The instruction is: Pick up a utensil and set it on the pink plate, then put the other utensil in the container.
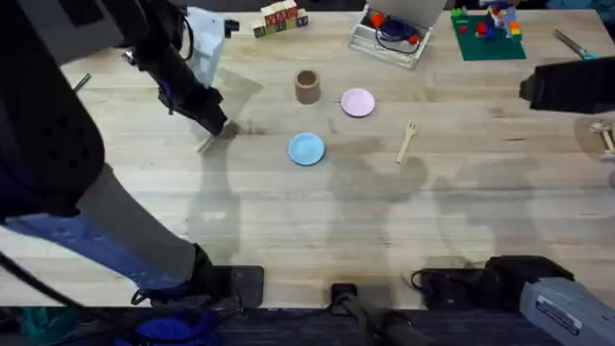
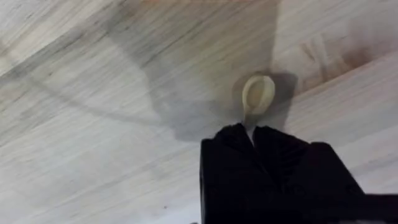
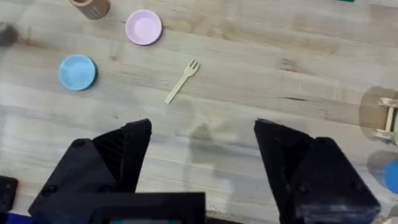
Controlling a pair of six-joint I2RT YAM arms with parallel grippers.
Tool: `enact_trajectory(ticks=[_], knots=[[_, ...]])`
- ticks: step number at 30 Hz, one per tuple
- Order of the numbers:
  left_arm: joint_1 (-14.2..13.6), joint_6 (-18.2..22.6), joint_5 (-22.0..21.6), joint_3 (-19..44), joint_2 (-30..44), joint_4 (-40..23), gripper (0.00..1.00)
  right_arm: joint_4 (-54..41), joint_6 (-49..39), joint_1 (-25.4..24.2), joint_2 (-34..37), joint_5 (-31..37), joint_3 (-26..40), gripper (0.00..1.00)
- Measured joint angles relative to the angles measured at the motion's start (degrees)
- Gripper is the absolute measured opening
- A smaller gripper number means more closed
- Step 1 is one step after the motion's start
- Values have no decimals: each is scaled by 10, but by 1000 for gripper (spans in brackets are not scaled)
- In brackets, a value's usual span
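My left gripper point(image 1: 217, 123) is at the table's left side, shut on the handle of the utensil, a pale wooden spoon point(image 2: 258, 93). The spoon's rounded bowl sticks out past the fingertips point(image 2: 239, 134) and throws a shadow on the wood. The pink plate point(image 1: 358, 102) lies right of the brown container point(image 1: 307, 86). The other utensil, a wooden fork point(image 1: 407, 141), rests flat to the right of the plates. Over the right side, my right gripper point(image 3: 202, 143) stands wide open and empty; from there the fork point(image 3: 181, 81), pink plate point(image 3: 143, 27) and container point(image 3: 90, 6) lie farther off.
A light blue plate point(image 1: 307, 149) sits in front of the container. Along the far edge are a clear plastic box point(image 1: 389, 37), a green brick plate point(image 1: 487, 34) and lettered wooden blocks point(image 1: 280, 19). A small wooden piece point(image 1: 605, 135) lies at the right edge.
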Motion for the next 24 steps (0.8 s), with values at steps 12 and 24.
enact_trajectory(ticks=[12,24], knots=[[-21,-71,10,156,-67,-162,42,0,0,0,0,0,0,996],[-137,-142,12,287,-67,-221,38,0,0,0,0,0,0,996]])
